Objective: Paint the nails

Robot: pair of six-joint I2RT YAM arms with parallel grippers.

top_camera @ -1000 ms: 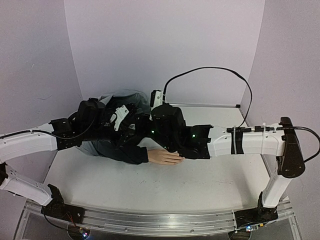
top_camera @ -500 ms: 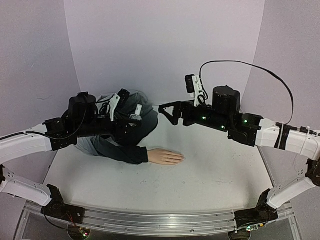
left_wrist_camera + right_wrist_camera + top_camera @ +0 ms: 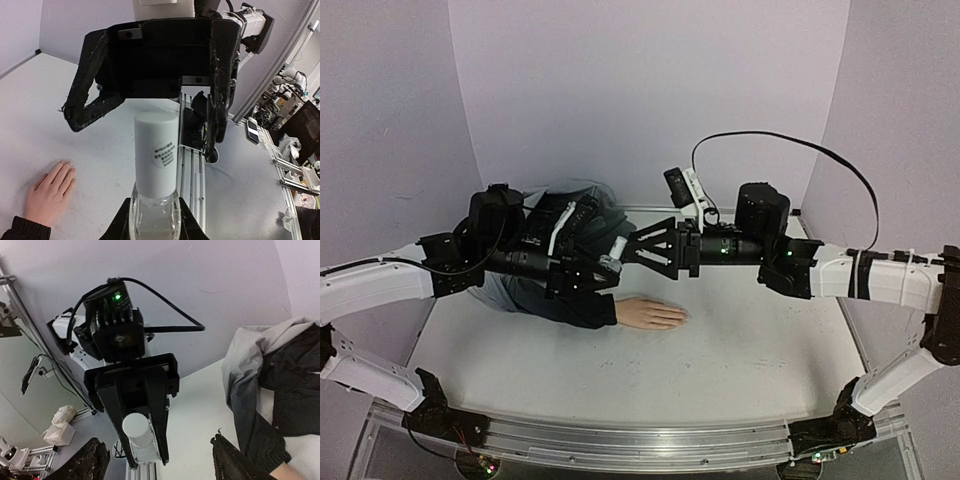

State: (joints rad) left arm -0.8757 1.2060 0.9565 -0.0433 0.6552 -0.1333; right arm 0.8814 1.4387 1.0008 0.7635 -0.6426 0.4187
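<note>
While the white table [image 3: 740,350] is filling the lower half of the top view, both arms are reaching in from the frame's sides and meeting just above its centre. A dark navy-and-grey jacket sleeve [image 3: 555,300] is lying left of centre, partly under the left arm. The pale mannequin hand [image 3: 648,313] is sticking out of its cuff and resting flat on the table. The right gripper [image 3: 625,252] is holding its jaws spread wide, facing the tall white cap of a small bottle [image 3: 156,150] without touching it. The left gripper [image 3: 154,221] is pinching that bottle's clear glass body. The nails [image 3: 680,318] are pointing toward the frame's right, too small to make out.
</note>
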